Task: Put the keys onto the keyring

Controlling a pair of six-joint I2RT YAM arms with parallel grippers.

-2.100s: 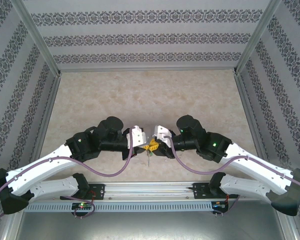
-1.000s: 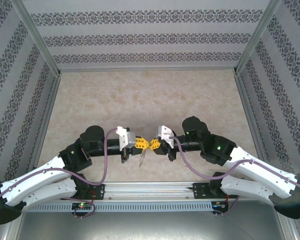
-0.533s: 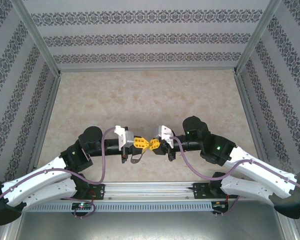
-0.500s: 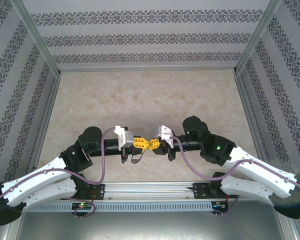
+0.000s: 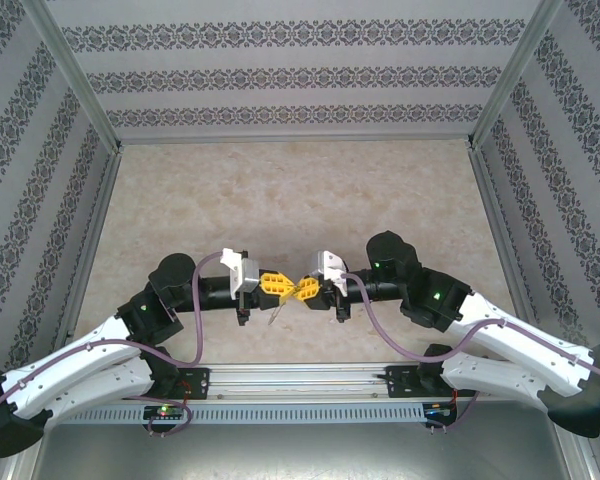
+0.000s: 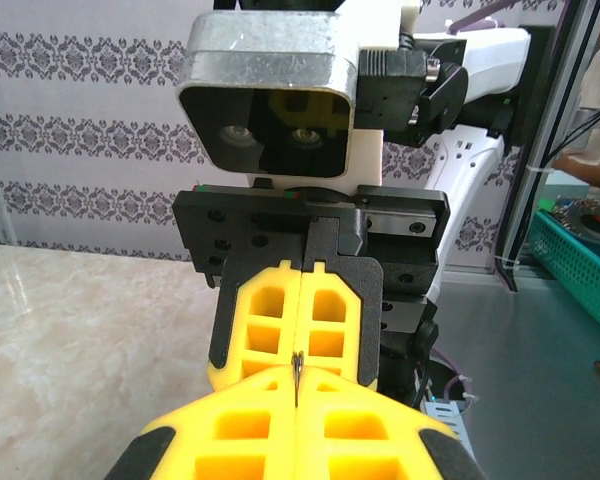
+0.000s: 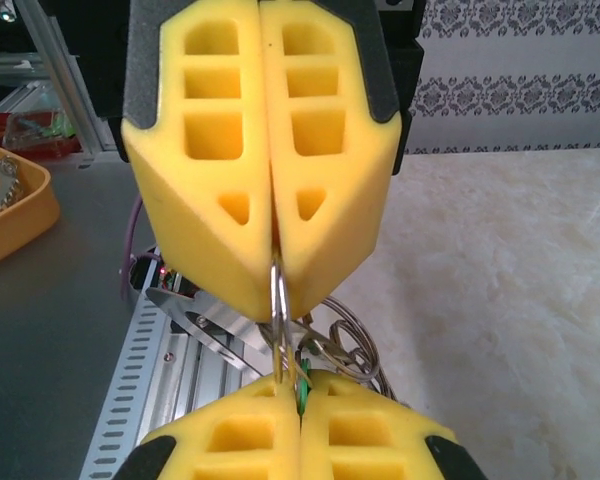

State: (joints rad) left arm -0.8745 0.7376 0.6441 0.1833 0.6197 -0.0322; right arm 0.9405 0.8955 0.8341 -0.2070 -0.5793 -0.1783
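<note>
Had the left gripper (image 5: 278,286) clenched on the dull grey-brown oval metal keyring (image 7: 278,298), held edge-on. Had the right gripper (image 5: 306,289) clenched on the small silvery metal key with a bright green plastic head (image 7: 298,393), only a green sliver showing at its tips. Hung tip to tip above the near part of the pale marbled table (image 5: 280,190), ring touching key. Judged as mid-threading; could not tell whether already through the hole. Called next for a small, steady push along the loop, without loosening either grip.
</note>
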